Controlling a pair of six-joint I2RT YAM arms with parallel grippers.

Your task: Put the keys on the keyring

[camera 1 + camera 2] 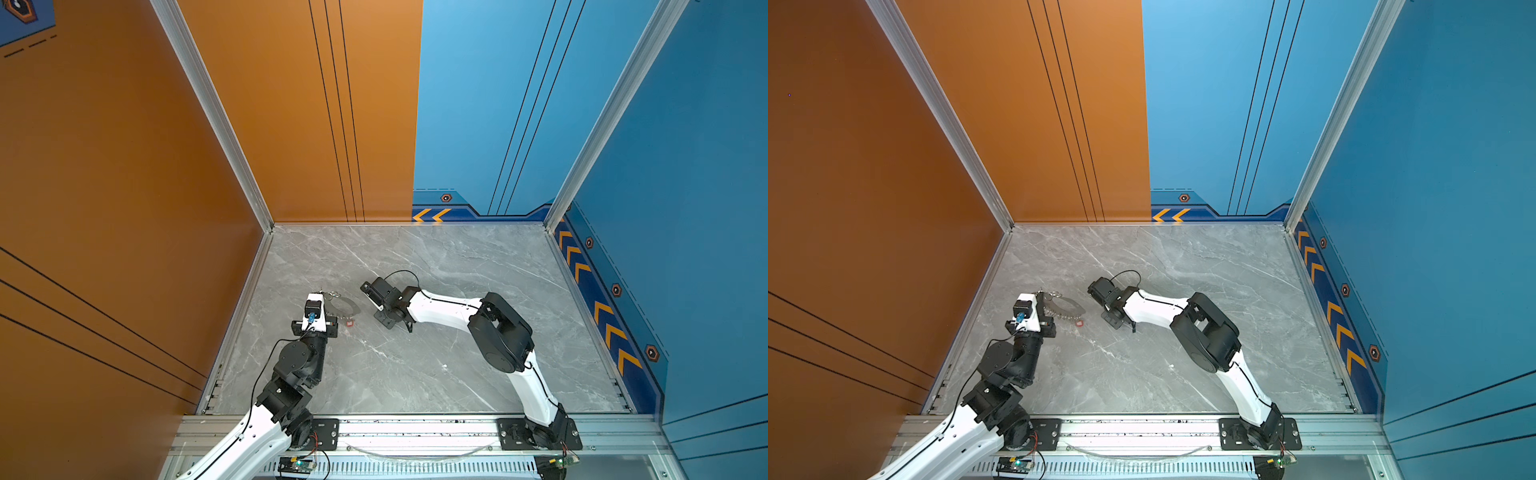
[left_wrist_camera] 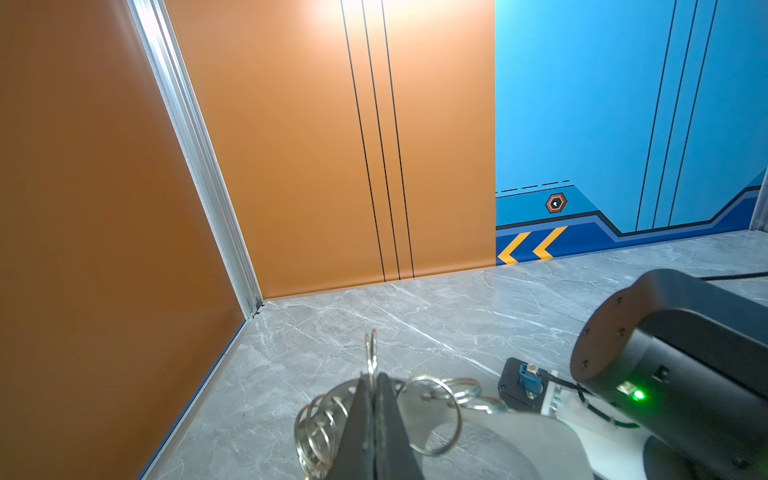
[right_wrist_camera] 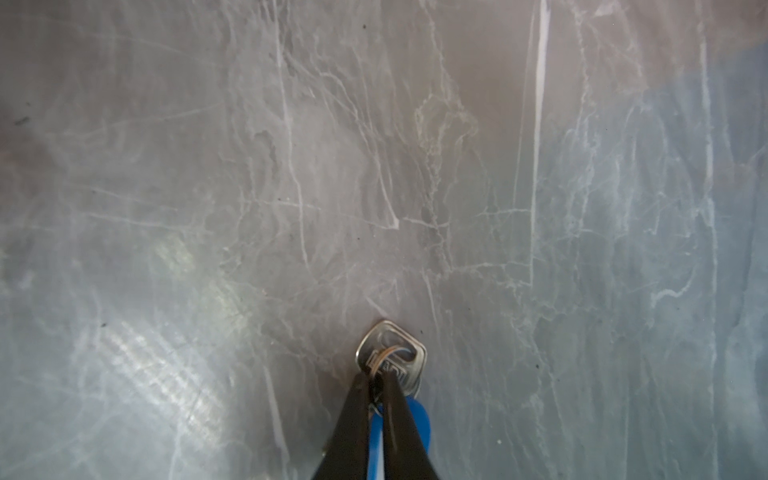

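Note:
The keyring is a flat grey oval plate held up off the marble, its rim lined with split rings; in the left wrist view the plate lies close by. My left gripper is shut on one upright ring at the plate's rim. My right gripper points down at a slant just right of the keyring, shut on the small ring of a silver key with a blue tag. A red tag lies at the plate's near edge.
The grey marble table is walled by an orange panel on the left and blue panels at the back and right. An aluminium rail with both arm bases runs along the front. The right arm stands close beside the left gripper.

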